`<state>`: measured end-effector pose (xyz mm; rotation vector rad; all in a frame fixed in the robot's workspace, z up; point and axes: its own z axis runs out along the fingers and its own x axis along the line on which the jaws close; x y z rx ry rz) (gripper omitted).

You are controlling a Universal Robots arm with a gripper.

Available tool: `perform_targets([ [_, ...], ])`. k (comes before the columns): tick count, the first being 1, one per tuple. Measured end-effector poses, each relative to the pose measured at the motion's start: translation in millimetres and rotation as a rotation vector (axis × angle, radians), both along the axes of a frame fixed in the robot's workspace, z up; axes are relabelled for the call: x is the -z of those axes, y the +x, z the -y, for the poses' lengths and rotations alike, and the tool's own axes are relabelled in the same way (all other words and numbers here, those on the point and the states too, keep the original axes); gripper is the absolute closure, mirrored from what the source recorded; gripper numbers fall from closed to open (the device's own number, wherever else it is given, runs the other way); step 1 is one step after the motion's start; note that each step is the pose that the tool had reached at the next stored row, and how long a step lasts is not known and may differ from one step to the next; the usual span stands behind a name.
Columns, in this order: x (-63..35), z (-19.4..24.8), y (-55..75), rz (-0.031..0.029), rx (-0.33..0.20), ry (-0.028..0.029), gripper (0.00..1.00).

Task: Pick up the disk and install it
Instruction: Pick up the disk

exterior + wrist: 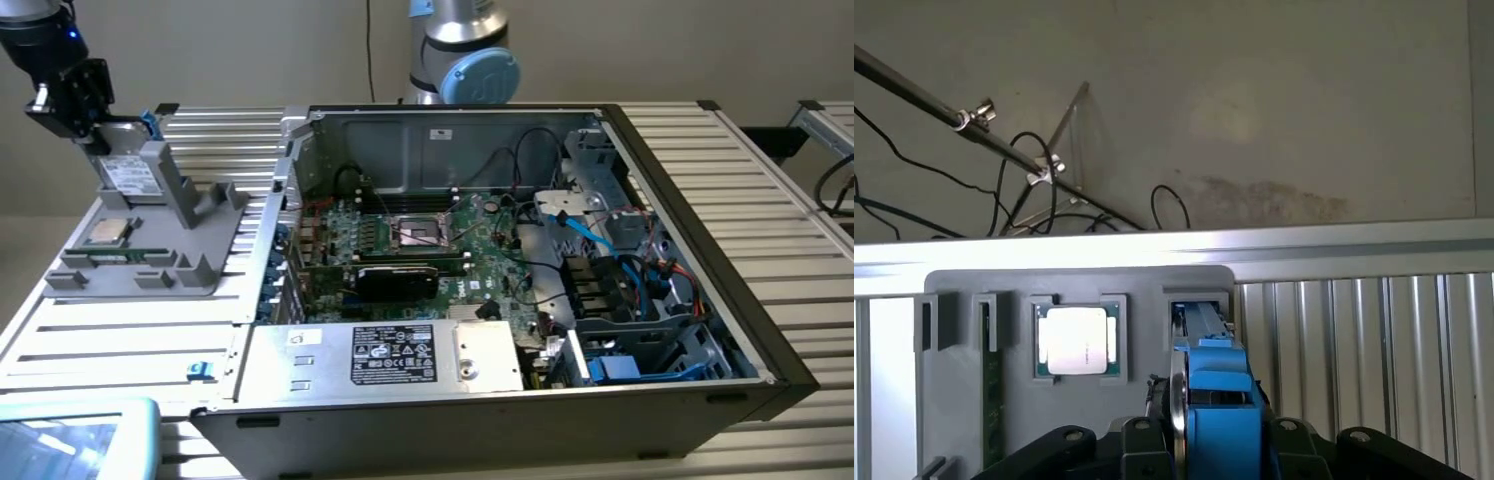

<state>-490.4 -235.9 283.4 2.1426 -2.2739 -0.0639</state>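
At the near edge, at the exterior view's left, lies a pale blue-rimmed screen (pixel 74 425). Just beyond it the open computer case (pixel 694 395) sits on the bench (pixel 747 170), a surface of bright metal slats. Nearest inside the case is a silver box (pixel 387 355) with a black label. Behind that are the green circuit board (pixel 427 245) and, at the exterior view's right, a tangle of blue and black wires (pixel 587 225).

At the exterior view's left of the case a grey holder (pixel 200 225) rests on the slats. A square chip (pixel 107 232) lies flat in one pocket and a green memory stick (pixel 127 256) in another.

At the holder's far end stands the disk (pixel 130 178), on end and with its lower end at a slot. Whether it has lifted clear of that slot I cannot tell. Its long axis runs nearly upright, leaning a little, and the white-labelled face turns toward the near side. A blue rail runs along its edge.

The tool (pixel 1212 435) comes down over the disk's top end. Its black fingers (pixel 1284 432) are pressed against either side of the blue rail, pinching the disk.

Farther back, behind the case, rises the arm's silver base (pixel 461 55) with a blue cap, before a plain pale wall (pixel 240 50). In the wrist view, black cables (pixel 1174 205) trail over a dull floor past the bench's edge.
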Motion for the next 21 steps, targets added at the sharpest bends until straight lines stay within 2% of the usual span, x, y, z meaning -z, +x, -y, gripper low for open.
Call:
perform_targets([
  [3, 0.3, 0.0, 0.0, 0.0004, 0.000, 0.0001, 0.60],
  [4, 0.3, 0.0, 0.0, 0.0003, 0.000, 0.0001, 0.54],
  [14, 0.5, 0.0, 0.0, 0.0004, 0.000, 0.0001, 0.54],
  [19, 0.6, -0.3, 0.0, 0.0005, 0.000, -0.0073, 0.54],
  [21, 0.8, -0.7, 0.0, 0.0004, 0.001, -0.0161, 0.54],
])
